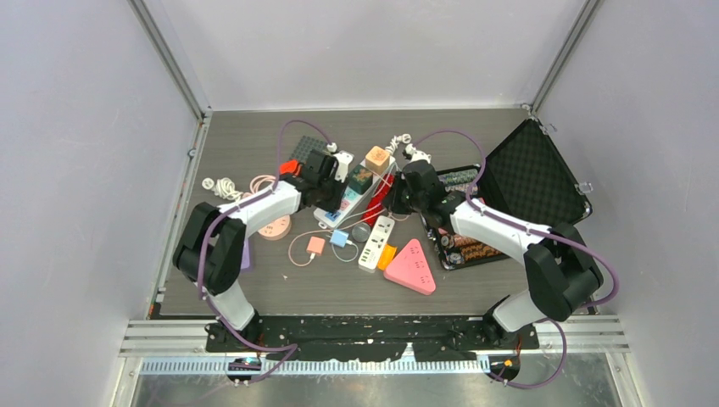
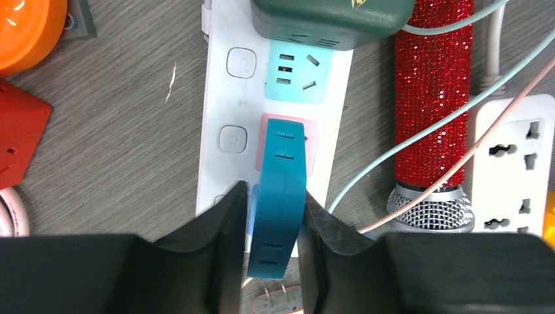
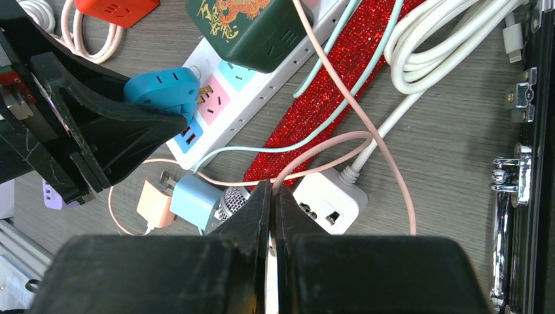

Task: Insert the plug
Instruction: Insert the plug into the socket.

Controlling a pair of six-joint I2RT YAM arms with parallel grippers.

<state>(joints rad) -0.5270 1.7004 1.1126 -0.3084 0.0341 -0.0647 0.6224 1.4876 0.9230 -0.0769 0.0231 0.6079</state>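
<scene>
Dark wood-grain table (image 1: 280,292). On it: white power strip (image 2: 219,98), red glitter microphone (image 2: 432,98), pink triangular piece (image 1: 412,267), open black case (image 1: 530,178), coiled cables (image 1: 222,186).

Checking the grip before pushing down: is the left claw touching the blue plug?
Touching. The left wrist view shows the left claw with both fingers pressed against the sides of the blue plug, no gap.

Bright even light, faint shadows, wrist views sharp, left hand (image 2: 273,196) dark, featureless.
</scene>
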